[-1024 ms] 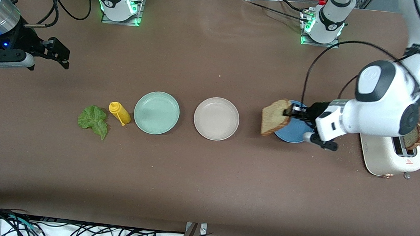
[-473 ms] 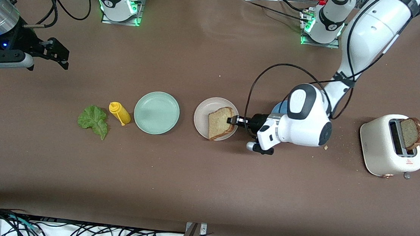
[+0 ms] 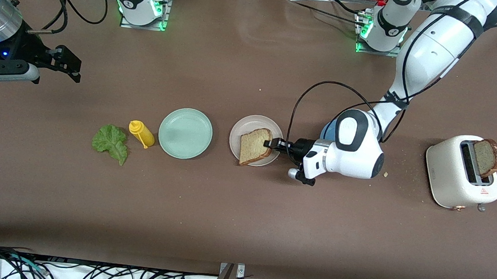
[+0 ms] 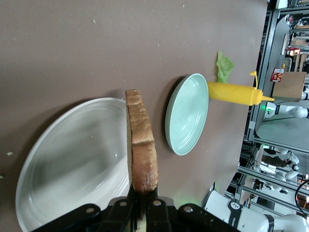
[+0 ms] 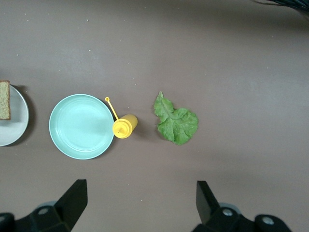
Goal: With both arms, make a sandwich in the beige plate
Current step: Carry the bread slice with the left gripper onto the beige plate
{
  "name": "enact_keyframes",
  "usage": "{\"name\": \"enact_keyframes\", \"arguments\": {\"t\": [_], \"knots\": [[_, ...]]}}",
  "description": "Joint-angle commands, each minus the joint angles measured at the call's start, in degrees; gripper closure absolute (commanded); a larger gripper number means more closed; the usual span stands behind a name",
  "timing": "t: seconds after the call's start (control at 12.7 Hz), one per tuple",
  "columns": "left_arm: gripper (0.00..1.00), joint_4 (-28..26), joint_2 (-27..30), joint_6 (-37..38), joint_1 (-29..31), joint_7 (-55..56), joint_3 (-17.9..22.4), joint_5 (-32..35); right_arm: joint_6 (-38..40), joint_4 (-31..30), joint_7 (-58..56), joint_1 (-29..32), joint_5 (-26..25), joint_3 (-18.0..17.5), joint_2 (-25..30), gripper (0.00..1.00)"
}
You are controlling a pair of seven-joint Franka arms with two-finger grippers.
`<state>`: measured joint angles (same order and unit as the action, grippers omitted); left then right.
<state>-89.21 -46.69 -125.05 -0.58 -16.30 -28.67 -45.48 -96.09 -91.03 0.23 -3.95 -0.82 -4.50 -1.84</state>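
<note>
Your bread slice (image 3: 254, 146) is over the beige plate (image 3: 242, 130), gripped by one crust edge in the left gripper (image 3: 270, 143), whose jaws are clenched on it. In the left wrist view the slice (image 4: 141, 142) stands on edge above the plate's rim (image 4: 58, 125), so it is tilted and, in my judgement, not yet resting flat. An edge grip of this kind suits laying the slice down without the jaws meeting the plate.

The left arm reaches from its base across the blue plate (image 3: 326, 129), which it largely hides, with the wrist low and roughly level and the jaws pointing toward the right arm's end of the worktop.

The remaining parts lie well apart. A second slice (image 3: 486, 157) stands in the toaster (image 3: 456, 184) at the left arm's end. The lettuce leaf (image 3: 111, 142) lies on the worktop (image 3: 241, 220) toward the right arm's end, just beside the yellow squeeze bottle (image 3: 142, 133), which lies next to the mint green plate (image 3: 185, 133).

Your right gripper (image 3: 64, 62) waits with its jaws released and nothing between them, over the worktop near the right arm's end. Its camera looks down on the lettuce (image 5: 175, 121), presumably its next item.
</note>
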Motion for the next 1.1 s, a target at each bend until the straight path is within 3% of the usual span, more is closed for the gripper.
{"name": "enact_keyframes", "arguments": {"t": [0.0, 0.16, 0.32, 0.39, 0.47, 0.71, 1.02], "knots": [[1.0, -1.66, 0.28, 0.16, 0.31, -2.77, -0.16, -2.07, 0.46, 1.11, 0.47, 0.18, -0.14, -0.07, -0.45, 0.0], [1.0, -2.98, 0.28, 0.16, 0.14, -3.65, -0.16, -2.33, 0.46, 1.11, 0.47, 0.18, -0.14, -0.07, -0.45, 0.0], [0.9, -3.33, 0.28, 0.16, 0.05, -3.74, -0.16, -2.25, 0.46, 1.11, 0.47, 0.18, -0.06, -0.07, -0.45, 0.0], [0.4, -3.6, 0.28, 0.24, 0.05, -3.65, -0.16, -2.25, 0.55, 1.11, 0.47, 0.0, -0.06, -0.24, -0.45, 0.0], [0.01, -4.03, 0.45, 0.33, 0.49, -3.74, -0.16, -1.81, 0.55, 1.11, 0.47, -0.09, -0.14, -0.24, -0.36, 0.0], [0.0, -4.13, 1.24, 0.33, 1.36, -3.91, 0.19, 0.11, 0.73, 1.11, 0.65, -0.09, 0.03, -0.15, -0.36, 0.0], [0.0, -3.77, 2.82, 0.68, 3.39, -3.74, 0.11, 11.26, 0.81, 1.11, 0.56, 0.0, 0.03, -0.15, -0.36, 0.0]]}}
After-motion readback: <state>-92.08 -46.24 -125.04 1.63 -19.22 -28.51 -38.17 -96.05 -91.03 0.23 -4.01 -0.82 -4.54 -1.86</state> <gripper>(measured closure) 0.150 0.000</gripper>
